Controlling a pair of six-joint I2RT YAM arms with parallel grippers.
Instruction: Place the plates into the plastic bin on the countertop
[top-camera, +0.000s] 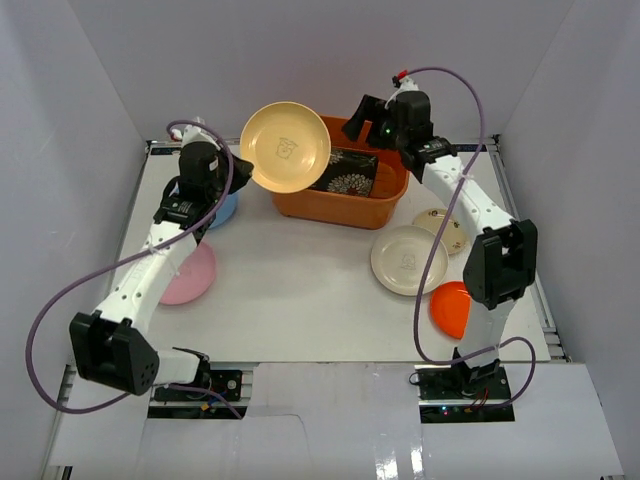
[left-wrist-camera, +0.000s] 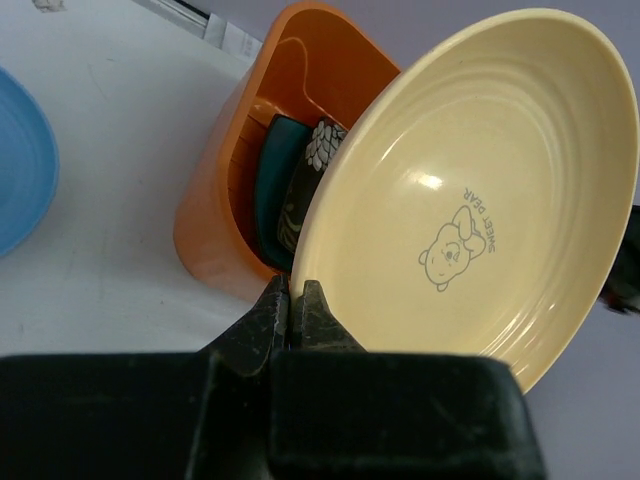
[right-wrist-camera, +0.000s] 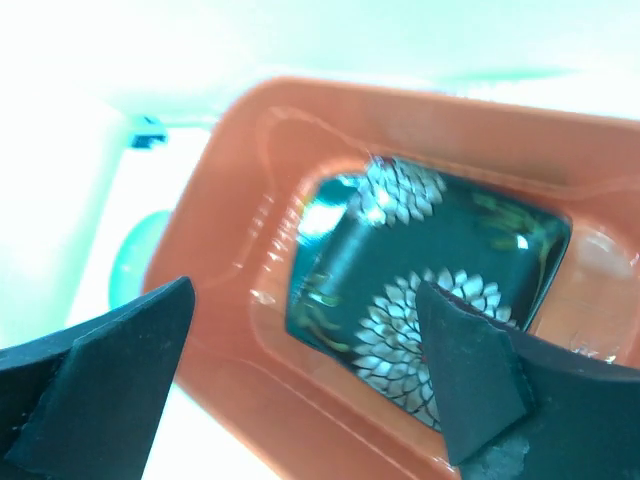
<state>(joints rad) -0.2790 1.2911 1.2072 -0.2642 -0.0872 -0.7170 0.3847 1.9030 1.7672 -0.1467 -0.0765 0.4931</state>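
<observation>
Pale yellow round plate (top-camera: 285, 146) tilted aloft by orange plastic bin (top-camera: 340, 208); black floral sq plate (top-camera: 345, 172) + teal sq plate (left-wrist-camera: 268, 190) inside; blue plate (top-camera: 230, 206), pink plate (top-camera: 190, 274), cream plate (top-camera: 408, 260), tan plate (top-camera: 436, 222), orange plate (top-camera: 450, 310) on white countertop (top-camera: 300, 290)

Plates (top-camera: 345, 172) lie in the bin (top-camera: 340, 208) at the countertop's (top-camera: 300, 290) far middle, three more (top-camera: 409, 259) right, two (top-camera: 190, 272) left.

Left gripper (top-camera: 244, 167) holds pale yellow plate (top-camera: 285, 146) beside orange bin (top-camera: 336, 208)

pale yellow plate (left-wrist-camera: 480, 190) — "SWEET BEAR" printed beside a bear-face drawing | other plates' marks — unreadable
</observation>
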